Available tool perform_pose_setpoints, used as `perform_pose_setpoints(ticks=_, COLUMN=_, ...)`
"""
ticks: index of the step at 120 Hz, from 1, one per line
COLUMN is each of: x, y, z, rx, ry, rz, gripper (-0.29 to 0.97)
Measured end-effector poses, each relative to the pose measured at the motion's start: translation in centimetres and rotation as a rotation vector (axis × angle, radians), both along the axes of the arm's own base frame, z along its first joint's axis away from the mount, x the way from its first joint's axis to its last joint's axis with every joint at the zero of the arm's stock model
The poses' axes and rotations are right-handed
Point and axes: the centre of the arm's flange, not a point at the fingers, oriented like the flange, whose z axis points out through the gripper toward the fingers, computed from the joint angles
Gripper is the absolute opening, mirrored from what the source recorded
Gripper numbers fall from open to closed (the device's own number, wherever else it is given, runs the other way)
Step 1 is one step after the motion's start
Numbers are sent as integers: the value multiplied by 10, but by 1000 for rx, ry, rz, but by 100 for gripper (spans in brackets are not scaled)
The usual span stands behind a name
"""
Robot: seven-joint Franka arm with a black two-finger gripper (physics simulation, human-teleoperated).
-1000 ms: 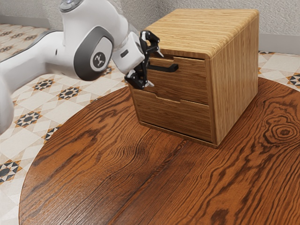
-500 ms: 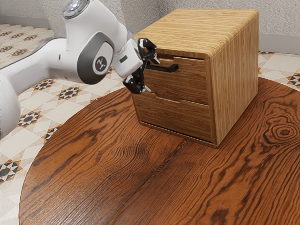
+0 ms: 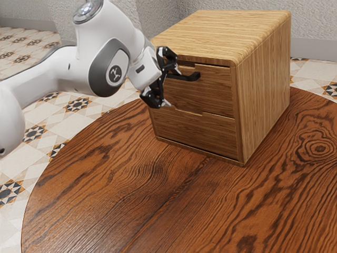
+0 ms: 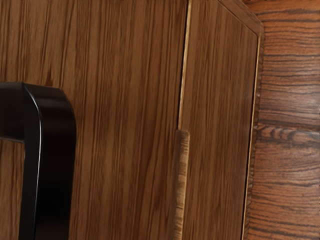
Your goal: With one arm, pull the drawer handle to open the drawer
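A light wooden cabinet (image 3: 263, 79) stands at the back of the round table (image 3: 174, 200). Its upper drawer (image 3: 210, 92) carries a black bar handle (image 3: 185, 77) that sticks out from the front. My gripper (image 3: 164, 79) is at the handle's end toward the exterior view's left, open, with one finger above the bar and one below it. The upper drawer's front looks about level with the lower drawer (image 3: 195, 129). In the wrist view the black handle (image 4: 45, 165) shows close under my hand, against the drawer front (image 4: 115, 100).
The dark wooden table (image 4: 290, 125) spreads wide in front of the cabinet. Patterned floor tiles (image 3: 47, 116) lie beyond the table's edge at the exterior view's left, under my white arm (image 3: 68, 68). A wall runs behind the cabinet.
My hand has shifted slightly down beside the handle. The handle and drawer have not visibly moved.
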Motion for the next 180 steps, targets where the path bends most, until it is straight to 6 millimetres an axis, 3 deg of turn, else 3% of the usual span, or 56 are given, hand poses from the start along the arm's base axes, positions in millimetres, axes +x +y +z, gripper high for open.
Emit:
perform_pose_setpoints(ticks=29, x=-2, y=0, z=4, rx=-20, ry=-10, rz=2, gripper=40)
perform_pose_setpoints(ticks=58, x=-29, y=8, z=5, rx=-56, ry=8, rz=-1, gripper=33)
perform_pose_setpoints(ticks=74, x=-43, y=10, z=-1, rx=-75, ry=24, rz=-6, gripper=39)
perform_pose_setpoints(ticks=159, x=-126, y=35, z=5, rx=-129, ry=32, rz=-23, gripper=38)
perform_pose_setpoints(ticks=180, x=-144, y=33, z=12, rx=-130, ry=23, rz=-37, gripper=29)
